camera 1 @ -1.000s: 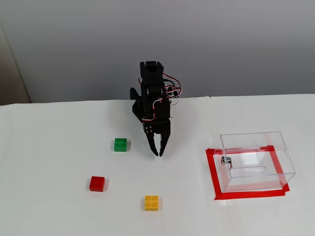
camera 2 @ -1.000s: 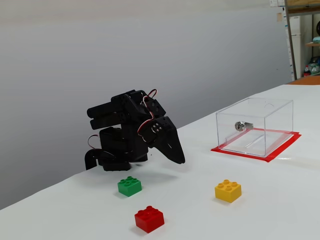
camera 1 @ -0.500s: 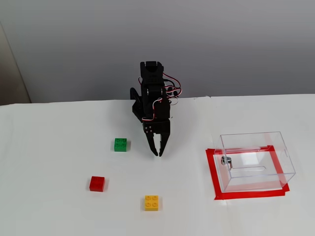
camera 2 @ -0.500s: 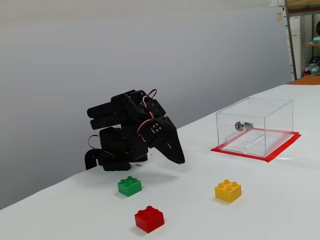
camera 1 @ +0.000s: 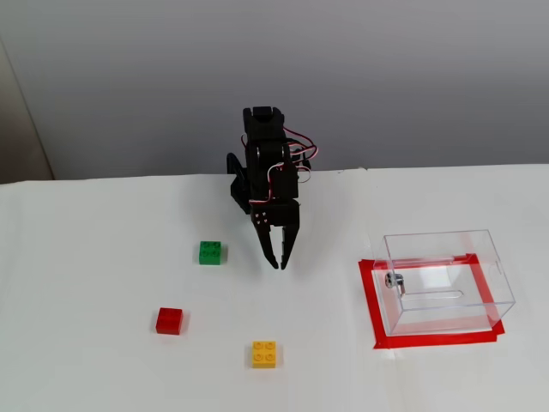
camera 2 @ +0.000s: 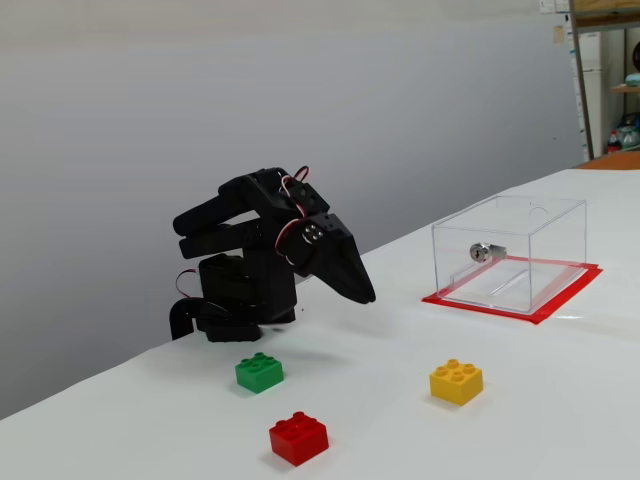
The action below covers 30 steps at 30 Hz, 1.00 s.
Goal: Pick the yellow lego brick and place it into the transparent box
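The yellow lego brick (camera 1: 264, 354) lies on the white table near the front, and shows in both fixed views (camera 2: 456, 381). The transparent box (camera 1: 446, 281) stands at the right on a red taped square, with a small metal knob (camera 1: 393, 280) on its side; it also shows in the other fixed view (camera 2: 510, 250). My black gripper (camera 1: 279, 260) is shut and empty, pointing down above the table between the green brick and the box, well behind the yellow brick. It also shows in the other fixed view (camera 2: 365, 293).
A green brick (camera 1: 210, 252) lies left of the gripper and a red brick (camera 1: 170, 320) lies further front left. The red tape (camera 1: 374, 305) frames the box. A grey wall runs behind the table.
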Tool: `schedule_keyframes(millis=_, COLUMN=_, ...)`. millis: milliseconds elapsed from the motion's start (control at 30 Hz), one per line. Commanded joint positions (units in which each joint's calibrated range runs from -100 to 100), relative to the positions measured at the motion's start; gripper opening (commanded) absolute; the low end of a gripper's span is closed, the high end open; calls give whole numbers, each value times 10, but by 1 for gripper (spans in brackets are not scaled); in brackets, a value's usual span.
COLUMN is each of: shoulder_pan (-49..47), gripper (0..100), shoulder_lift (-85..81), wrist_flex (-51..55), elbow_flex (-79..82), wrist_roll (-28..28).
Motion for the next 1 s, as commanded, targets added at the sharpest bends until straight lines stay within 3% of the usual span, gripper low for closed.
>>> schedule_keyframes(millis=0, shoulder_pan=5, gripper=8, shoulder_lift=71, wrist_flex=-6, elbow_flex=-87, wrist_roll=-3)
schedule_keyframes(millis=133, shoulder_pan=16, gripper=16, shoulder_lift=165, wrist_flex=-6, elbow_flex=-163, wrist_roll=-2)
schedule_keyframes(millis=700, shoulder_pan=122, gripper=18, shoulder_lift=543, wrist_flex=-6, elbow_flex=-468, wrist_roll=3)
schedule_keyframes(millis=967, shoulder_pan=124, gripper=41, shoulder_lift=678, wrist_flex=-6, elbow_flex=-576, wrist_roll=3)
